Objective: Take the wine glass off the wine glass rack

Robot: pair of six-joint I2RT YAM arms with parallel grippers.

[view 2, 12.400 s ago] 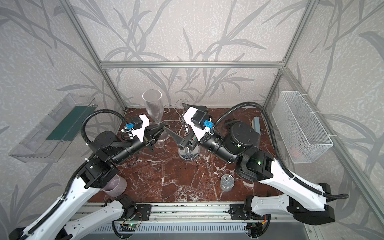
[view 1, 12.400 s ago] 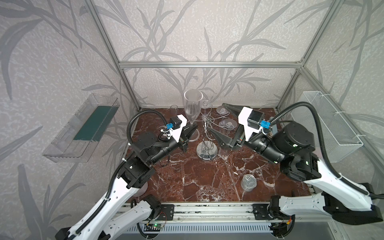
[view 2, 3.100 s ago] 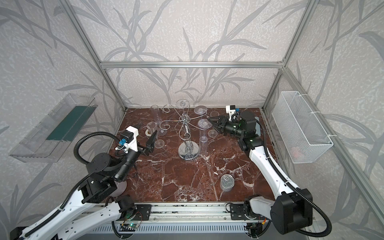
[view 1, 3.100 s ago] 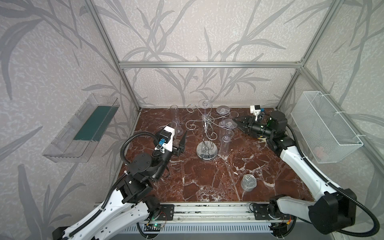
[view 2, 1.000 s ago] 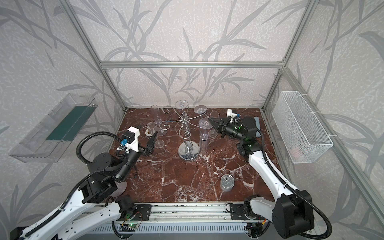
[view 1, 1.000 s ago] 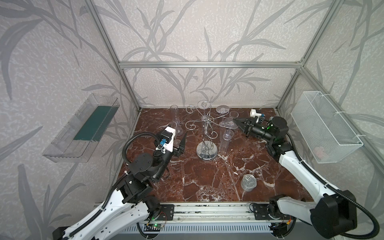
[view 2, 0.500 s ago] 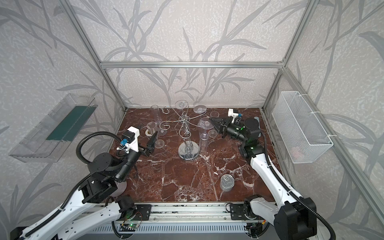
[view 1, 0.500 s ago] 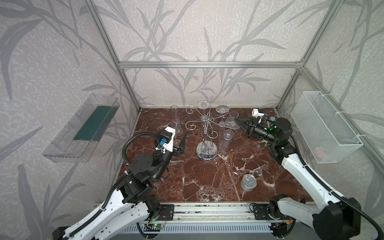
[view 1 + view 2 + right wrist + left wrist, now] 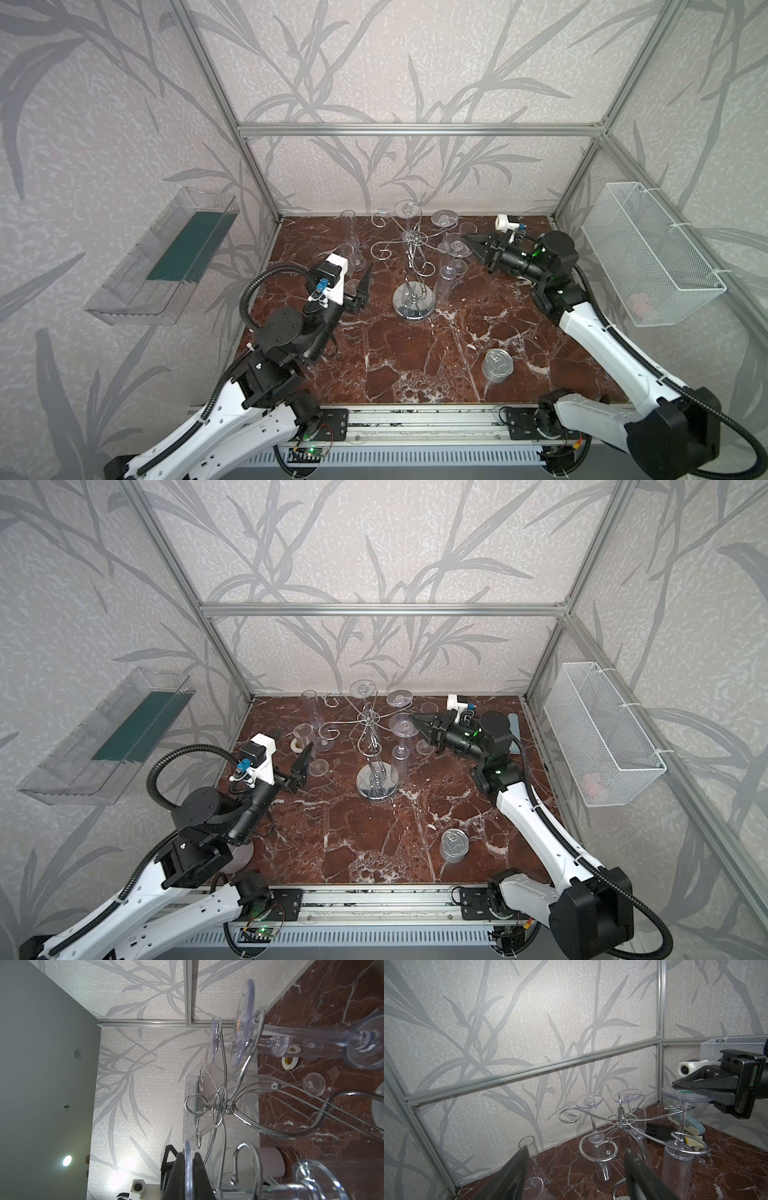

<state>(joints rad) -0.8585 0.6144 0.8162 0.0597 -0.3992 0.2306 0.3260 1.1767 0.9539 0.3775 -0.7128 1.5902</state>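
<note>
Pinching the flat foot [image 9: 683, 1094] of a hanging glass [image 9: 675, 1159], the right gripper [image 9: 673, 1087] has one jaw above the disc and one below. The right wrist view shows the rim edge-on between them. That glass is not yet off: it hangs bowl-down on the right side of the rack [image 9: 413, 299], its stem threaded through the curl [image 9: 675, 1132] at the end of an arm. The step in hand, I judge, is drawing it clear. Doing that well means raising the foot only enough to unload the wire, keeping it level, then sliding the stem out through the curl's open mouth rather than across the wire — a sideways tug would likely drag or tip the light rack, and other glasses [image 9: 588, 1100] hang at its back. A thin foot can pivot in a flat pinch, so slow travel seems wise. The left gripper [image 9: 576, 1149] sits well apart on the rack's other side, jaws spread and empty — it could steady the base if the rack rocks.
</note>
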